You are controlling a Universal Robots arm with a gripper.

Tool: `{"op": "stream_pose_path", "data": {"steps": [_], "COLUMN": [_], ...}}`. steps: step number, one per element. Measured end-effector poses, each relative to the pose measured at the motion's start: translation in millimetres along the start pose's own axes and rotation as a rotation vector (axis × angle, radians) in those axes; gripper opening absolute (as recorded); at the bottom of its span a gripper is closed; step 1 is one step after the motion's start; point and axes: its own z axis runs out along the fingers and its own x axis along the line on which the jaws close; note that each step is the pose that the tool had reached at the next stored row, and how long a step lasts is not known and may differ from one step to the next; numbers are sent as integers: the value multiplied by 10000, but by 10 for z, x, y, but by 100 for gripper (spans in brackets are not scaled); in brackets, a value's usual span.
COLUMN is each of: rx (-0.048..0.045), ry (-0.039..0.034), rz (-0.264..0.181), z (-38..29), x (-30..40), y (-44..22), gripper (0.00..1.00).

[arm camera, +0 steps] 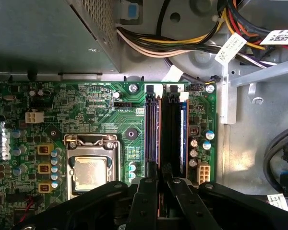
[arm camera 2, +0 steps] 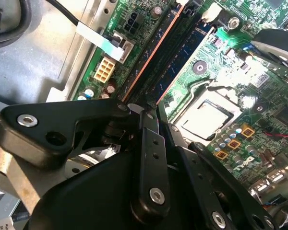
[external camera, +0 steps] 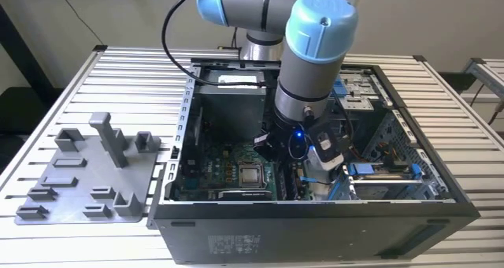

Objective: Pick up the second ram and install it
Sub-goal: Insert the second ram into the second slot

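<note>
My gripper (arm camera: 163, 184) hangs low over the motherboard (arm camera: 96, 108), right above the memory slots beside the processor socket (arm camera: 91, 172). Its two black fingers (arm camera: 146, 201) stand close together, shut on the second ram (arm camera: 169, 139). The ram shows as a long, narrow blue stick with an orange edge, running out from between them along the slots. In the second wrist view the same stick (arm camera 2: 165, 57) lies beside a dark gap, with the gripper (arm camera 2: 148, 114) at its near end. The exterior view shows the arm's wrist (external camera: 303, 103) reaching down inside the open computer case (external camera: 315, 221).
The grey fixture plate (external camera: 87, 179) with upright posts lies on the slatted table, at the exterior view's left of the case. A power supply box (arm camera: 43, 33), bundled cables (arm camera: 182, 43) and a drive cage (external camera: 386, 179) crowd the space around the slots.
</note>
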Motion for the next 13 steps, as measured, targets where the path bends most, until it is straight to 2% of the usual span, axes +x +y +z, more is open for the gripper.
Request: {"op": "stream_pose_path", "data": {"steps": [5,6,8,9,13], "rx": [1,0,15,25,27], "ry": [0,0,-1,0,-1], "rz": [1,1,-1,0,12], "z": [0,0,0,-22,-202], "x": [1,0,0,0,-1], "y": [0,0,2,2,11], "gripper": [16,22,22,22,22]}}
